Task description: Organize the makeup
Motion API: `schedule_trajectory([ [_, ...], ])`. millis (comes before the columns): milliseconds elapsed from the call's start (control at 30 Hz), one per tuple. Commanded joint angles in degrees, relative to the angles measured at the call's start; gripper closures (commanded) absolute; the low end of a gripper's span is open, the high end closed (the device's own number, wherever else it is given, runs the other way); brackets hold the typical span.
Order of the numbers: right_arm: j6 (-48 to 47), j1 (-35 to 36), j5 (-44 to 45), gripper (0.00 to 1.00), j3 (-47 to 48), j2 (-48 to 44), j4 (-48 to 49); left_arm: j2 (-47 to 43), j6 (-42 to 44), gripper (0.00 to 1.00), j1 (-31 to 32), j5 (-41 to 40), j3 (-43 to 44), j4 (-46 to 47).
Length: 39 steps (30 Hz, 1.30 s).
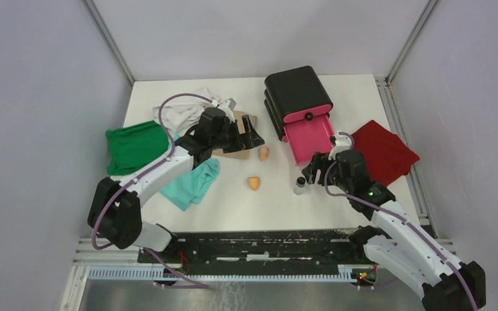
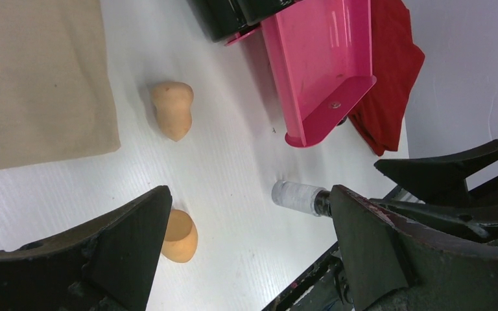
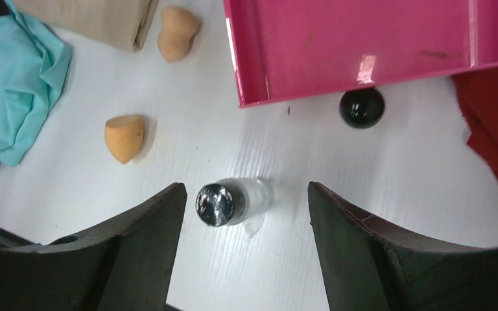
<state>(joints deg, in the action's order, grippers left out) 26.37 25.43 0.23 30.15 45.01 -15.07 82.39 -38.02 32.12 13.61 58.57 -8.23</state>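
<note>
Left gripper (image 2: 249, 201): its fingers stand wide apart and hold nothing. It hangs over the edge of the flat beige cloth (image 2: 39, 78). If it goes down here, I think one finger could catch that cloth and drag it.
Pale orange egg-shaped sponge (image 2: 172, 110): lies on the white table (image 1: 233, 201), just beside the beige cloth. It is soft and round, so a pinch off its middle may squeeze it out sideways.
Darker orange egg-shaped sponge (image 3: 125, 137): lies alone, nearer than the pale one, between the crumpled teal cloth (image 3: 13, 78) and the bottle.
Black-capped clear bottle (image 3: 230, 202): stands upright, just near of the drawer front.
Right gripper (image 3: 246, 191): its fingers are apart, above and to one side of the bottle, not touching it as far as I can see. The bottle is closer to the left finger, which would reach it first and could tip it.
Open pink plastic drawer (image 3: 363, 45): no makeup shows inside. A carried bottle held too low could hit the front wall or the black knob (image 3: 362, 107).
</note>
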Motion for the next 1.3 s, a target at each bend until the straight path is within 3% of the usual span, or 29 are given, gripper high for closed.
schedule_trajectory([
  [0,4.0,3.9,3.1,0.24,3.9,1.1,-6.3,-2.6,3.4,0.01,-0.2,0.1,-0.9,-0.9],
  [533,3.9,14.8,11.6,0.27,3.9,10.7,-1.6,-2.6,3.0,0.01,-0.2,0.2,-1.7,-0.6],
  [900,3.0,20.4,20.8,0.36,5.3,17.2,-1.0,-1.9,2.7,0.01,-0.2,0.7,-2.0,-0.1],
  [1033,3.4,20.4,22.0,0.41,5.1,18.6,0.0,-1.8,2.6,0.01,-0.2,0.9,-2.0,0.0],
  [1267,2.8,20.4,21.4,0.60,6.1,19.9,1.7,-1.7,2.5,0.01,-0.3,0.9,-2.2,0.2],
])
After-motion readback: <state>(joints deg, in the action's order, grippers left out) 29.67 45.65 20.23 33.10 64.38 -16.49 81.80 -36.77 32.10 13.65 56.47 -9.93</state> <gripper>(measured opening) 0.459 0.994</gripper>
